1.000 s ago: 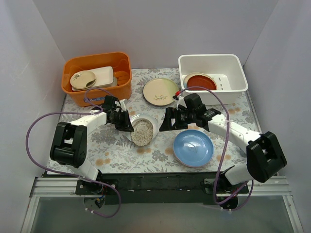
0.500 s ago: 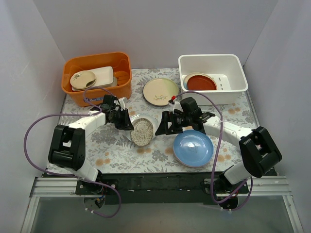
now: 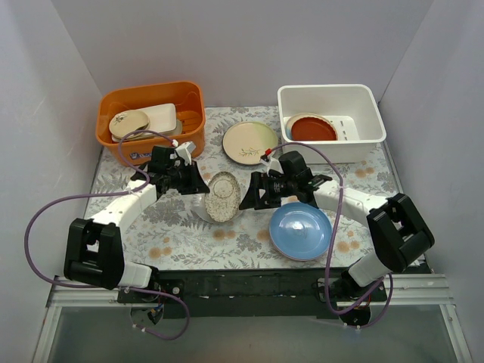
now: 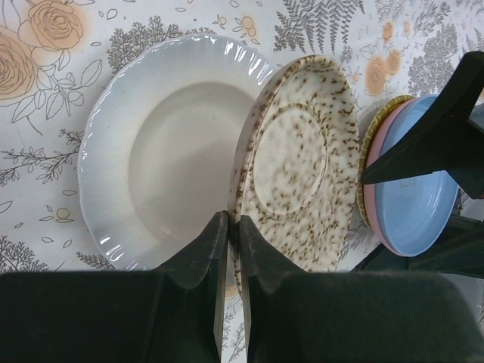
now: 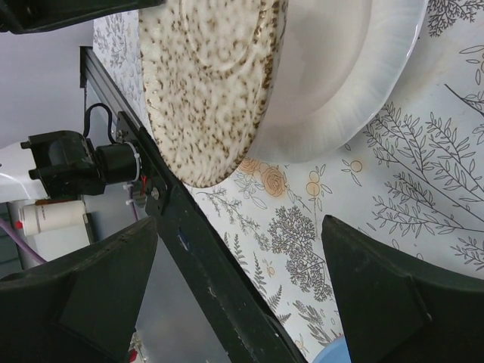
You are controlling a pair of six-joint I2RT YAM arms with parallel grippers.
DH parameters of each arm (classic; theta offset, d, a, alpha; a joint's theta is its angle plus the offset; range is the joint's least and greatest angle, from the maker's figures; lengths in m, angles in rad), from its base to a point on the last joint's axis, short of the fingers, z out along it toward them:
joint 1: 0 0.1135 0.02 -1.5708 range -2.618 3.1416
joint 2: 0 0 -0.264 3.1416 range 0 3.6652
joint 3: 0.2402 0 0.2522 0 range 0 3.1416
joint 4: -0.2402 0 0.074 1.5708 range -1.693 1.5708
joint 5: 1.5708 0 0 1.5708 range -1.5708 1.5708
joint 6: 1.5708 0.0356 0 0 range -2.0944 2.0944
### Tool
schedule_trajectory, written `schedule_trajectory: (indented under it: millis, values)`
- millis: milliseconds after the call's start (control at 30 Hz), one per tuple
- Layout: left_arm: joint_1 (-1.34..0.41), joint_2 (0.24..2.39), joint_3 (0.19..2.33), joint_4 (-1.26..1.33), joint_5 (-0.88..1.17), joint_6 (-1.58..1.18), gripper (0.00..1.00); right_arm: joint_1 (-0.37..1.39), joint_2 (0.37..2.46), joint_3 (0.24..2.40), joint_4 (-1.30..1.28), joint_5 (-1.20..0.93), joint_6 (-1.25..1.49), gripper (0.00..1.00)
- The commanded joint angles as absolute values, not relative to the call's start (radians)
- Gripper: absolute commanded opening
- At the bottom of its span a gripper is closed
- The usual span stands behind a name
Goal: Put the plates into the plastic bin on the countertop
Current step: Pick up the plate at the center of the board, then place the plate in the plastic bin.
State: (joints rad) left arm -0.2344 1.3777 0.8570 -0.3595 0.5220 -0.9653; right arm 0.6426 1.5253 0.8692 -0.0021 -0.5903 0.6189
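Stoneware likely, stiff, slippery: left gripper (image 4: pixel 233 227) pinches the tilted speckled plate (image 4: pixel 295 159) at its rim; right gripper (image 5: pixel 238 227), spread wide, should take the opposite edge.

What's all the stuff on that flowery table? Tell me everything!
orange tub: one, back left, holding cream dishes
white bin: one, back right
dark red plate: one, inside the bin
leaf-sprig plate: one, cream, back middle
speckled plate: one, cream-brown, tilted up, middle
scalloped plate: one, white, beneath the speckled one
blue plate: one, front right, atop a pink plate
countertop: one, grey fern-and-flower pattern
left pincer: black, shut on speckled plate's rim
right pincer: black, open, beside that plate
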Motion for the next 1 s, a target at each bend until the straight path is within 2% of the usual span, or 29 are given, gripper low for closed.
schedule_trajectory:
  millis: [0, 333, 633, 900, 967]
  values:
    - [-0.23, 1.321, 0.85, -0.299, 0.617, -0.973, 0.0, 0.646, 1.532, 0.89, 0.054, -0.615, 0.63, 0.96]
    - [-0.232, 1.309, 0.844, -0.27, 0.754, -0.953, 0.0, 0.646, 1.551, 0.885, 0.081, -0.621, 0.644, 0.94]
    - [-0.235, 1.29, 0.833, -0.236, 0.879, -0.945, 0.0, 0.646, 1.566, 0.874, 0.135, -0.635, 0.686, 0.87]
    - [-0.253, 1.293, 0.831, -0.232, 0.94, -0.931, 0.0, 0.646, 1.575, 0.876, 0.178, -0.652, 0.71, 0.73]
    - [-0.256, 1.292, 0.83, -0.232, 0.942, -0.928, 0.0, 0.646, 1.575, 0.874, 0.187, -0.661, 0.713, 0.66]
